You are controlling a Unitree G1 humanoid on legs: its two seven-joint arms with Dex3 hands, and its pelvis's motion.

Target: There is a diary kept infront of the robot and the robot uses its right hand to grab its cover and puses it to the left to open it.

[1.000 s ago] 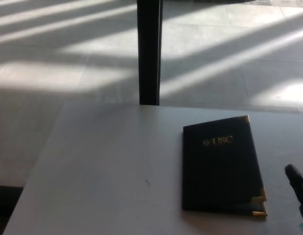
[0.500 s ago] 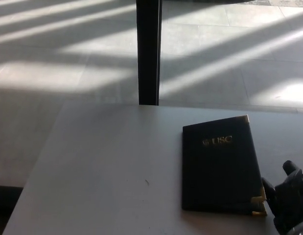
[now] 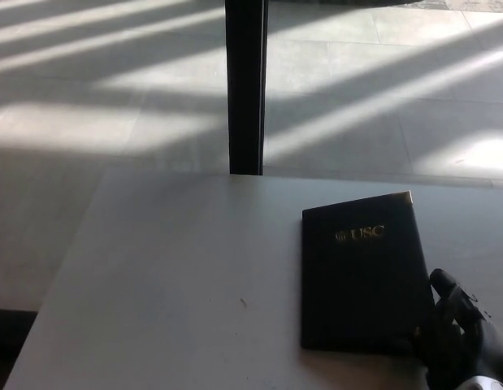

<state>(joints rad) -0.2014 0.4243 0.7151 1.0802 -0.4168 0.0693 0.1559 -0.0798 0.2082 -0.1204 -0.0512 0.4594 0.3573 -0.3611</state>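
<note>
At near right corner of diary, right hand over cover edge to hook it; grip state unclear, cover flat on table

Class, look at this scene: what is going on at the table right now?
A robot's right hand has reached the near right corner of a dark diary lying closed on a grey table. The hand covers that corner, but whether it has gripped the cover is unclear. The gold USC lettering faces up. The left hand is out of view.
</note>
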